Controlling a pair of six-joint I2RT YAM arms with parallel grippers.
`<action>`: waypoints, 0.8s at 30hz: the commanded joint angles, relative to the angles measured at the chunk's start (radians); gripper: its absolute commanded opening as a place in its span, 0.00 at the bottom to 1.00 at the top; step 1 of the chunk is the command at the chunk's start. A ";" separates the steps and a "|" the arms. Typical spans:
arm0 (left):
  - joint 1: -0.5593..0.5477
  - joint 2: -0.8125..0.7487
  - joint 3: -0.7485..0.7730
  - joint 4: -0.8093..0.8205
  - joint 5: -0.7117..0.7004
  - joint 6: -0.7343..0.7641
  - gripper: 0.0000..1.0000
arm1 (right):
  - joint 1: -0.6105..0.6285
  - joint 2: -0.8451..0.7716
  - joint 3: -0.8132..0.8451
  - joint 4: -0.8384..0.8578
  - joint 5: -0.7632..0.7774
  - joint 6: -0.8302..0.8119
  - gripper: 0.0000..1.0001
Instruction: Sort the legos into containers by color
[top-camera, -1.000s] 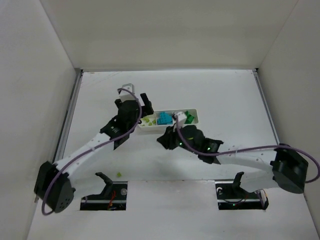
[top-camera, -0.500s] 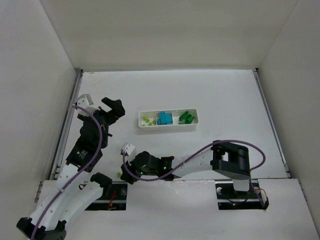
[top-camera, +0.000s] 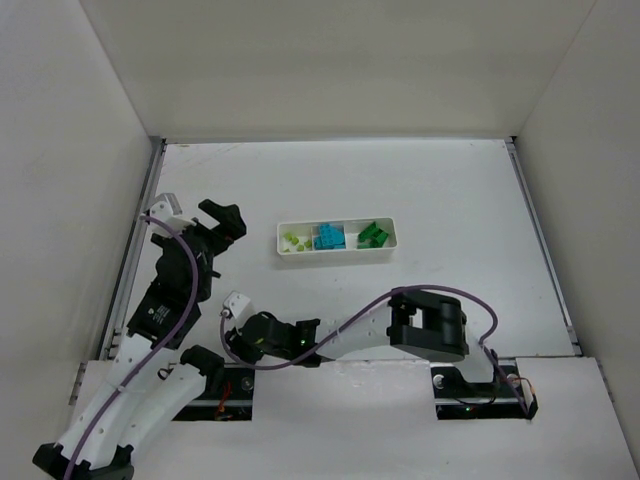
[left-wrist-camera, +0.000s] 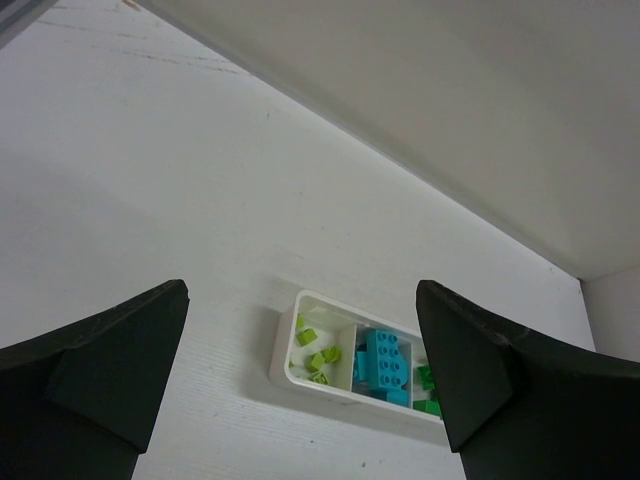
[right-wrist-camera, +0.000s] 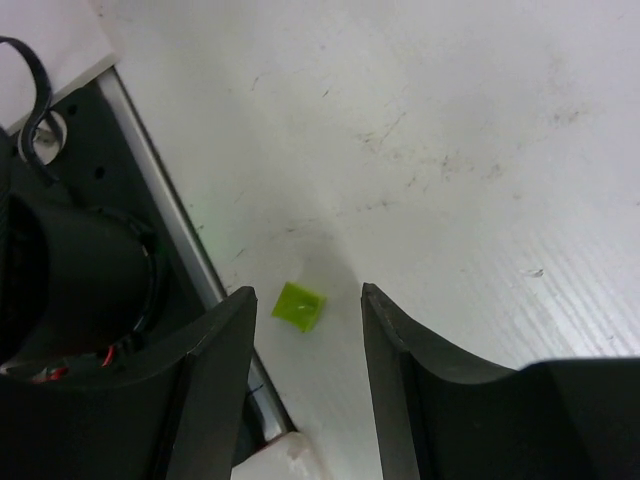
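Note:
The white tray (top-camera: 385, 250) lies mid-table, with pale yellow-green legos (top-camera: 294, 240) in its left compartment, cyan-blue ones (top-camera: 329, 237) in the middle and dark green ones (top-camera: 373, 234) on the right. It also shows in the left wrist view (left-wrist-camera: 283, 352). My right gripper (right-wrist-camera: 308, 293) is open, low over the table at the near left edge (top-camera: 236, 343). One loose yellow-green lego (right-wrist-camera: 298, 305) lies on the table between its fingers, untouched and nearer the left finger. The top view hides it. My left gripper (top-camera: 222, 220) is open and empty, left of the tray (left-wrist-camera: 302, 288).
The left arm's black base mount and its metal rail (right-wrist-camera: 90, 280) sit right beside the loose lego, by the cut-out at the near edge (top-camera: 222, 385). White enclosure walls (top-camera: 100, 150) ring the table. A rail (top-camera: 140, 230) runs along the left side.
My right arm swung from the tray down to the near left edge and now straddles the loose lego. My left arm pulled back left, away from the tray.

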 joint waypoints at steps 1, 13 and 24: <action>0.000 -0.018 0.025 0.011 0.007 0.006 1.00 | 0.017 0.019 0.055 -0.014 0.054 -0.029 0.52; 0.010 -0.009 0.006 0.038 0.025 0.006 1.00 | 0.035 0.060 0.078 -0.072 0.026 -0.048 0.48; 0.015 -0.009 -0.023 0.054 0.032 0.010 1.00 | 0.006 -0.082 -0.019 -0.023 0.062 -0.033 0.29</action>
